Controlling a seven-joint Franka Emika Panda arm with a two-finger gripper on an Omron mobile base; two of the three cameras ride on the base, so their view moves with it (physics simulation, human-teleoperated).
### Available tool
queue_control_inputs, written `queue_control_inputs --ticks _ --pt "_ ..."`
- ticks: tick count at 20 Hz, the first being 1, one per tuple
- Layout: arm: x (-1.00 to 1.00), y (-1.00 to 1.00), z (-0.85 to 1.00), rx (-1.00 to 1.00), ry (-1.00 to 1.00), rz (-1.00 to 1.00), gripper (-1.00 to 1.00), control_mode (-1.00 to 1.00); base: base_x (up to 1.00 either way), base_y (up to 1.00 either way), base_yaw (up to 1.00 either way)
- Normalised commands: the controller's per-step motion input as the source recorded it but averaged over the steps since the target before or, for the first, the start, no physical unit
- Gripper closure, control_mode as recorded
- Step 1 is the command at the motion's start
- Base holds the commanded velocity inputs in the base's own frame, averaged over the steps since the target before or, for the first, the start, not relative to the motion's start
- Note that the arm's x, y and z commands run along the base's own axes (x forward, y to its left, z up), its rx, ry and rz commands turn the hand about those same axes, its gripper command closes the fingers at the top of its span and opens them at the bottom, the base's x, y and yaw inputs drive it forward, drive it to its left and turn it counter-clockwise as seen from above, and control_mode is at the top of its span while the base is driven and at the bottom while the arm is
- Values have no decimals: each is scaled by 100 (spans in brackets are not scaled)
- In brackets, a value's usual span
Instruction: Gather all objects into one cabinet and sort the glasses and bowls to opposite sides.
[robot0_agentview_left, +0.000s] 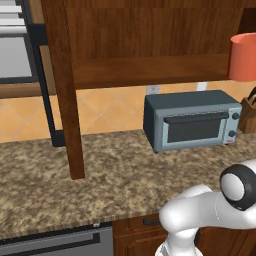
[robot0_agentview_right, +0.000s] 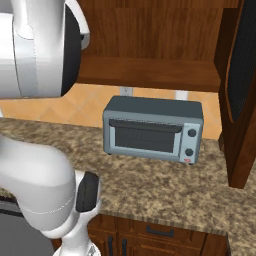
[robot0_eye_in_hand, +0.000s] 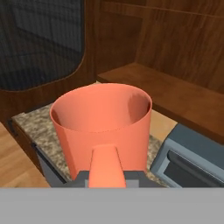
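In the left base view a salmon-orange mug (robot0_agentview_left: 244, 56) hangs at the right edge, level with the cabinet (robot0_agentview_left: 145, 45) shelf, above the toaster oven (robot0_agentview_left: 192, 120) on the counter (robot0_agentview_left: 100, 170). In the hand view the gripper (robot0_eye_in_hand: 105, 177) is clamped tight on the mug's handle (robot0_eye_in_hand: 105, 166), mug upright before the open cabinet
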Motion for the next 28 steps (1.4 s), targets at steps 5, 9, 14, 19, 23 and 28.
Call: queue_control_inputs --ticks 5,9,14,19,23,28 --pt "0 0 -6 0 0 0 100 -100 0 0 0" --pt "0 0 -4 0 0 0 100 -100 0 0 0" --pt "0 0 0 0 0 0 100 100 -16 0 0" --pt "0 0 0 0 0 0 100 100 -96 19 5" --pt "0 0 0 0 0 0 100 100 -100 33 20" --pt "0 0 0 0 0 0 100 100 -97 75 46"
